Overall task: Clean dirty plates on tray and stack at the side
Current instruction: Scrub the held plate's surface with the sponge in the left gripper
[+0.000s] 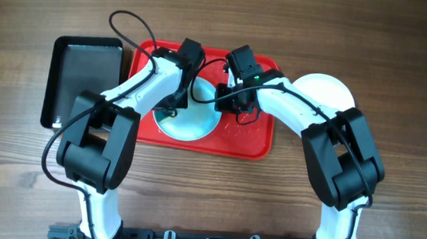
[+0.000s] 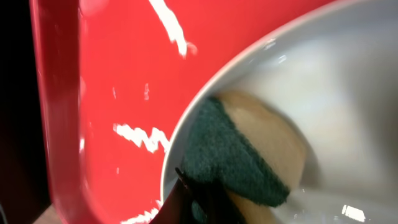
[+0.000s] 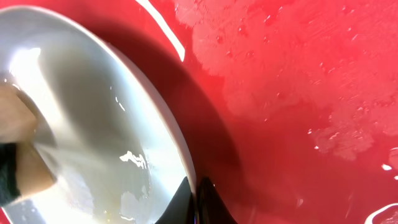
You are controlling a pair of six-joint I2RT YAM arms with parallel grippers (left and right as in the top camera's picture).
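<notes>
Overhead: two plates show. One plate [image 1: 190,125] lies on the tray [image 1: 254,142], and a second plate [image 1: 324,90] sits on the table to its right. One black tray [image 1: 84,71] lies to the left. Both arms bend inward, covering part of the plate.

Left wrist: the left gripper [image 2: 193,202] is clamped on one sponge [image 2: 236,162] lying on the plate.

Right wrist: the right gripper [image 3: 198,202] is pinched on the plate's rim.

Overhead straight down; both wrist views close on same plate [image 2: 348,74], tray [image 2: 118,68].
</notes>
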